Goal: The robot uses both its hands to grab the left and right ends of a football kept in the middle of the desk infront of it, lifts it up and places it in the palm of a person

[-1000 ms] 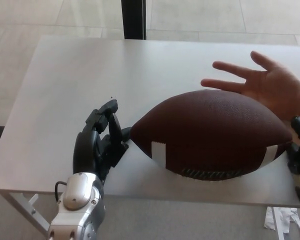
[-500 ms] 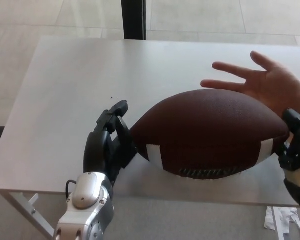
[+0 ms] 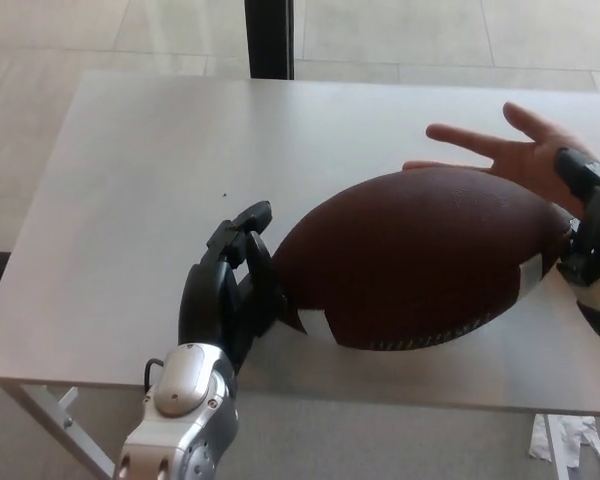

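Note:
A brown football [image 3: 420, 260] with white stripes is held above the grey desk [image 3: 150, 180], tilted with its right end higher. My left hand [image 3: 230, 290] presses its fingers against the ball's left tip. My right hand [image 3: 590, 235] clamps the right tip at the picture's right edge. A person's open palm [image 3: 510, 150] waits just behind the ball's upper right part, fingers spread toward the left. The ball hides part of that palm.
A dark post [image 3: 270, 38] stands behind the desk's far edge. Pale floor tiles lie beyond. Crumpled paper [image 3: 570, 440] lies on the floor below the desk's front right.
My right hand has moved up with the ball. Its right end has risen toward the person's palm and now covers more of it.

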### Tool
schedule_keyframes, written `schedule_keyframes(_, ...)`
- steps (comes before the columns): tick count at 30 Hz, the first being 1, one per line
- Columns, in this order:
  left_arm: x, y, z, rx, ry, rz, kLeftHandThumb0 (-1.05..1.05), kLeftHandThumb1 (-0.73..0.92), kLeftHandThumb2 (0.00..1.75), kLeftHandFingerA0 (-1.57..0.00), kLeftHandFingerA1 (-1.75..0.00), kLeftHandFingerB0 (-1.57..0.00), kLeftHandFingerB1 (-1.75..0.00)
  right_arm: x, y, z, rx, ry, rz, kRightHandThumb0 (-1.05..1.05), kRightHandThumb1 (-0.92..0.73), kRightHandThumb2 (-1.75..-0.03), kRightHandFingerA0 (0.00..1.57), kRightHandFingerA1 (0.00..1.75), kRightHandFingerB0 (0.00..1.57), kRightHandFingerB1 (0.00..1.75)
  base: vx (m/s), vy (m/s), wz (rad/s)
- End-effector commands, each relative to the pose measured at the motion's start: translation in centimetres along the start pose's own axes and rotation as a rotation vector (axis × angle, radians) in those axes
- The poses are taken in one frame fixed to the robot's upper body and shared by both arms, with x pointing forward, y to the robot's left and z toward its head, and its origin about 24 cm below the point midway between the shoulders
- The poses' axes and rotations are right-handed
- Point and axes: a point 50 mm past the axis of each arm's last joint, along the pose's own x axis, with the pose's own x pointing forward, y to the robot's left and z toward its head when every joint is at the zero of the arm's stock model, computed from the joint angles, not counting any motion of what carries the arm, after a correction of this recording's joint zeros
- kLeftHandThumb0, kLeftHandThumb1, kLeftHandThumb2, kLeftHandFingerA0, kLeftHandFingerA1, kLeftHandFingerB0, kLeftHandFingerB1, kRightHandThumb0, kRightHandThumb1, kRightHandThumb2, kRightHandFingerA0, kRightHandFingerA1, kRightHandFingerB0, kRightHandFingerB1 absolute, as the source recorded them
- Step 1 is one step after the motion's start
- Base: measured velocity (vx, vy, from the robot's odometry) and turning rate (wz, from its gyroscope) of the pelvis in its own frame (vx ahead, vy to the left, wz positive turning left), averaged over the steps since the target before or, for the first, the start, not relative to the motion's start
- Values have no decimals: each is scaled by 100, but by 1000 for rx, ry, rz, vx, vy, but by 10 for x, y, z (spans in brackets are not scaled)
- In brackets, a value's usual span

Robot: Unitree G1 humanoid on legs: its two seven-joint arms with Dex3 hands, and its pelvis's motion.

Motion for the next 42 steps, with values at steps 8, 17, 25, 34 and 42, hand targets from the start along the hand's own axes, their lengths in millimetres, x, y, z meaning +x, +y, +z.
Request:
schedule_keyframes(8,-6,-28,-29,-120,128,-7,-103,92,83,-34,-65,-25,-35,-8,6,-48,7,182,-21,-102,-77,-120,37,59,16,45,0,0,0)
schedule_keyframes(17,-3,-43,-33,-85,158,32,-104,87,125,-44,-68,-15,-42,-2,25,-39,150,87,19,-105,-79,-122,55,60,12,38,0,0,0)
schedule_keyframes(25,2,-64,-39,75,253,-17,-90,79,115,-62,-76,-10,-35,5,47,-20,170,5,133,-105,-92,-80,93,62,9,29,0,0,0)
schedule_keyframes(34,19,-65,-26,152,246,-37,-94,75,115,-68,-78,0,-14,11,53,-7,199,-13,157,-101,-73,-111,98,82,10,38,0,0,0)
schedule_keyframes(42,21,-88,-19,170,198,-206,-61,92,70,-40,-151,-32,-58,16,63,-9,253,27,188,-64,-72,-61,129,122,38,36,0,0,0)
